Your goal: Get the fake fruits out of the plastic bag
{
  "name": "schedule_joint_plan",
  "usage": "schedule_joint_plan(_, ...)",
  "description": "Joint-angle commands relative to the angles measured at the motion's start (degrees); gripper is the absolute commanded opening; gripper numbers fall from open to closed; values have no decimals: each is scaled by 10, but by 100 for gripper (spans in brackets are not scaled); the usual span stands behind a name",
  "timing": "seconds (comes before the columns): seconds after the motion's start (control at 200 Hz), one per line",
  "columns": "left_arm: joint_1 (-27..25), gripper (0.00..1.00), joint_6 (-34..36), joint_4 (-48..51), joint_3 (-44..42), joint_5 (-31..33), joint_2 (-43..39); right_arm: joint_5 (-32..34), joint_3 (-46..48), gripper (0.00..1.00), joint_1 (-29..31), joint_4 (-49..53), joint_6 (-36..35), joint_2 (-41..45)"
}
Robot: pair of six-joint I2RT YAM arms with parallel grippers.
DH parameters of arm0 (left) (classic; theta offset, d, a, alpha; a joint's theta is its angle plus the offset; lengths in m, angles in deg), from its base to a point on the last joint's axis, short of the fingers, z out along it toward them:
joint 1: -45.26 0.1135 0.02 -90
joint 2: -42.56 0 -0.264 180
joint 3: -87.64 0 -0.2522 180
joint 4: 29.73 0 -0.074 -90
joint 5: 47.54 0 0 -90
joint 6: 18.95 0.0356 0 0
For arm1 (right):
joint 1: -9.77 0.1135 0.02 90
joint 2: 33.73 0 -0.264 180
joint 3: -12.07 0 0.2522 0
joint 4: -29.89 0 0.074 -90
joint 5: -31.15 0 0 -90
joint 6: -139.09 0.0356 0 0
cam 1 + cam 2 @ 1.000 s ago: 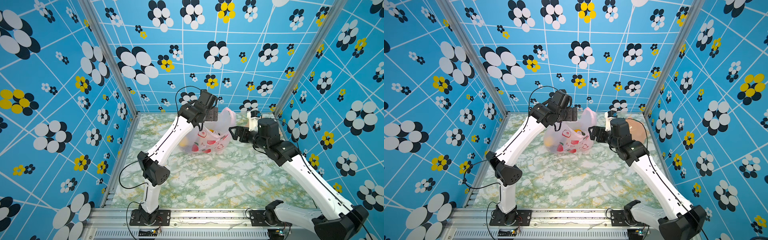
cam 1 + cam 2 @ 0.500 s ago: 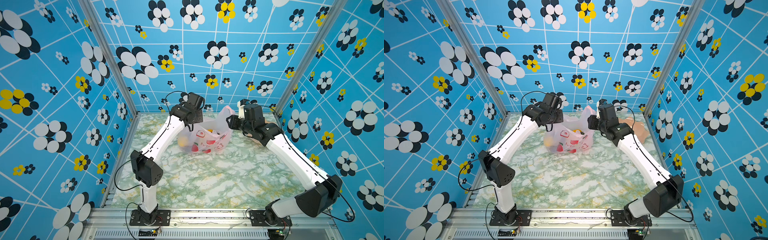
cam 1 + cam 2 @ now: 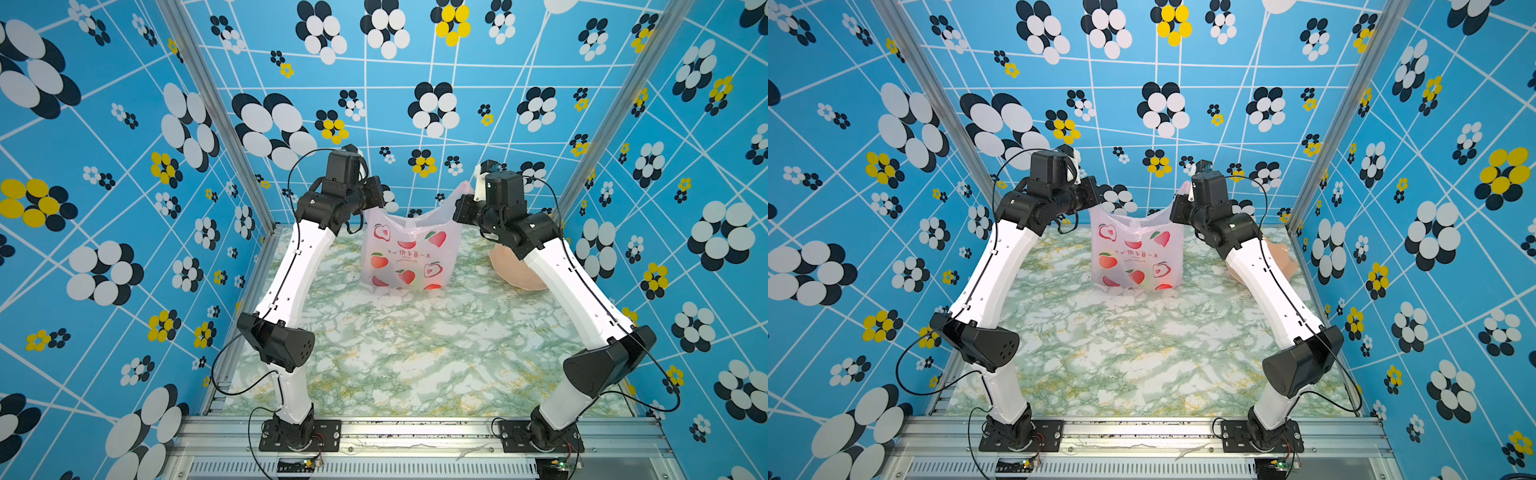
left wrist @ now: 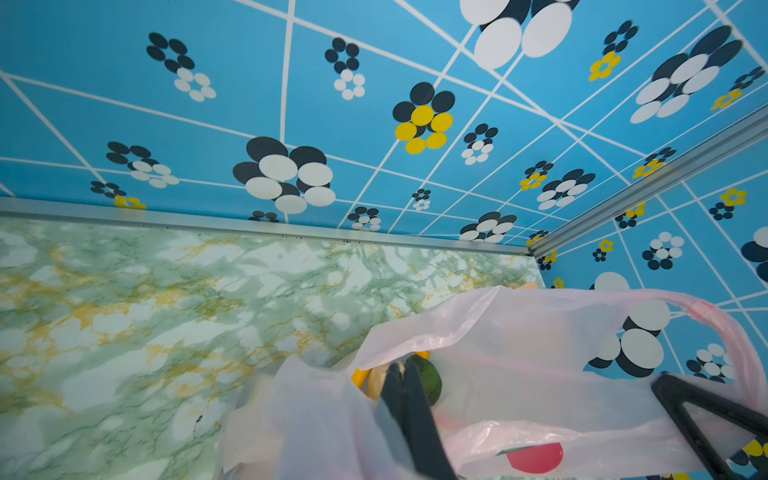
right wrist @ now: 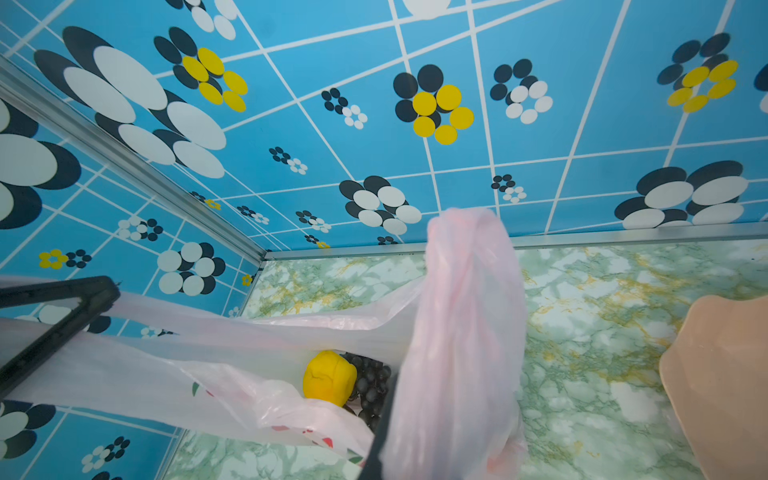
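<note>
- Left pincer (image 4: pixel 405 399) is clenched on the bag (image 3: pixel 409 253) at its left handle, right pincer (image 5: pixel 384 415) at its right, likely to spread the mouth.
- Fruits (image 5: pixel 329 378) lie inside, none out yet on the desk (image 3: pixel 415 353).

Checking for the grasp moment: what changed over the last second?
The left gripper and the right gripper, open before, closed on the top of the plastic bag and raised it from a slumped heap to upright, stretched between them. The fake fruits remain inside; the dish has not moved.
</note>
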Motion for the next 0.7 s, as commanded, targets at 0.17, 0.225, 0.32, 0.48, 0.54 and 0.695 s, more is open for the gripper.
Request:
schedule_joint_plan(0.17, 8, 5, -27, -169, -353, -30, -187, -71, 229, 5, -2, -111, 47, 107)
schedule_joint_plan(0.225, 17, 6, -42, -200, -424, -39, -213, -86, 280, 4, -2, -143, 59, 121)
schedule_joint_plan(0.32, 43, 6, -75, -261, -532, -74, -245, -108, 352, 3, -2, -194, 76, 139)
schedule_joint_plan(0.48, 77, 7, -127, -364, -653, -141, -282, -120, 431, 1, -2, -247, 104, 157)
schedule_joint_plan(0.54, 79, 9, -138, -392, -683, -157, -288, -121, 454, 0, -2, -265, 112, 163)
schedule_joint_plan(0.695, 78, 10, -166, -447, -735, -189, -288, -104, 514, 0, -2, -293, 132, 186)
